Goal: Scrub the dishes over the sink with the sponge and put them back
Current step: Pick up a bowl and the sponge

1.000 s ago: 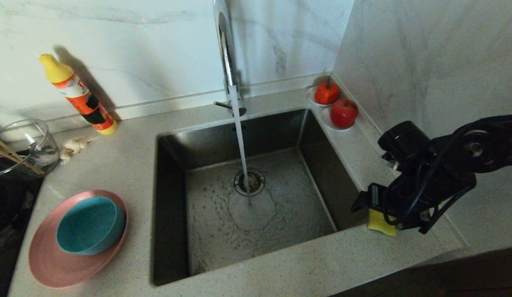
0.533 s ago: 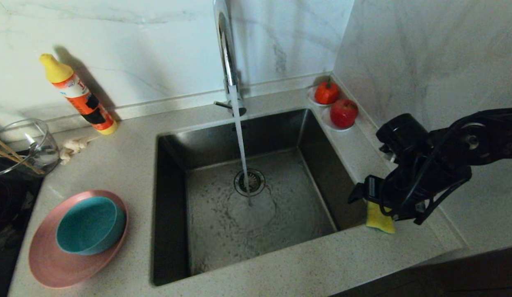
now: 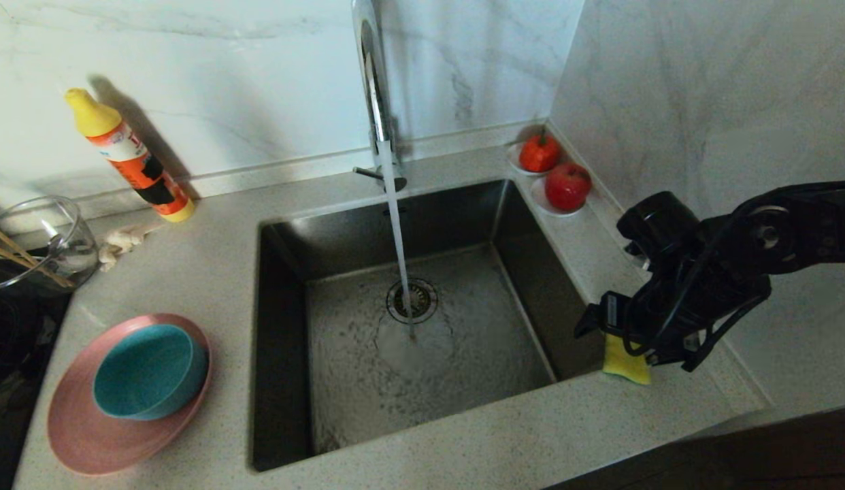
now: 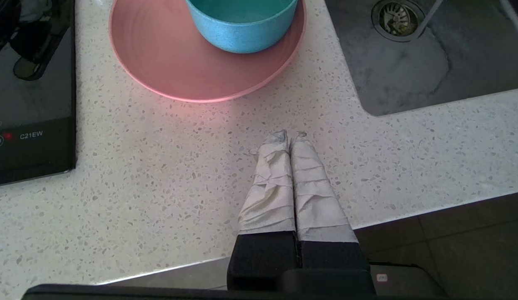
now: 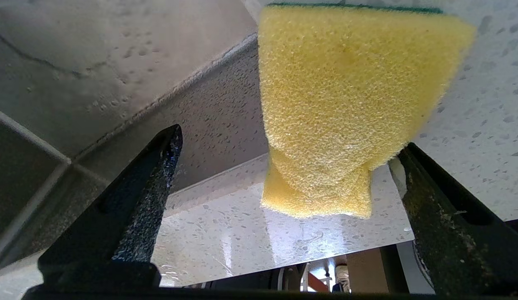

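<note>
We see the right end effector (image 3: 630,340) at the right rim of the sink (image 3: 286,286), low over the bench (image 3: 497,435). Its two dark fingers (image 5: 134,200) stand wide apart, and the sponge (image 5: 350,100) is between them, nearer to one finger and touching it at its edge. The other finger is well apart from the foam, so the sponge is not clamped. In the head view the sponge (image 3: 625,362) sits on the bench just beside the sink's front right corner, partly hidden by the end effector. A thin green layer shows on its far face in the right wrist view.

The left end effector (image 4: 289,139) hangs over the bare bench near the front edge, with its two wrapped fingers (image 4: 269,183) pressed together and holding nothing. The pink plate (image 4: 167,62) lies on the bench near it, left of the sink, and the teal bowl (image 4: 242,25) stands inside the plate, toward the sink side. We see thin wooden sticks (image 3: 18,255) at the far left, leaning in a clear glass jug (image 3: 55,238).

Water runs from the chrome tap (image 3: 371,82) down into the sink, near the round drain strainer (image 3: 411,300). An orange bottle with a yellow cap (image 3: 126,156) leans at the back wall, and two red fruits (image 3: 567,185) sit on small saucers in the back right corner
</note>
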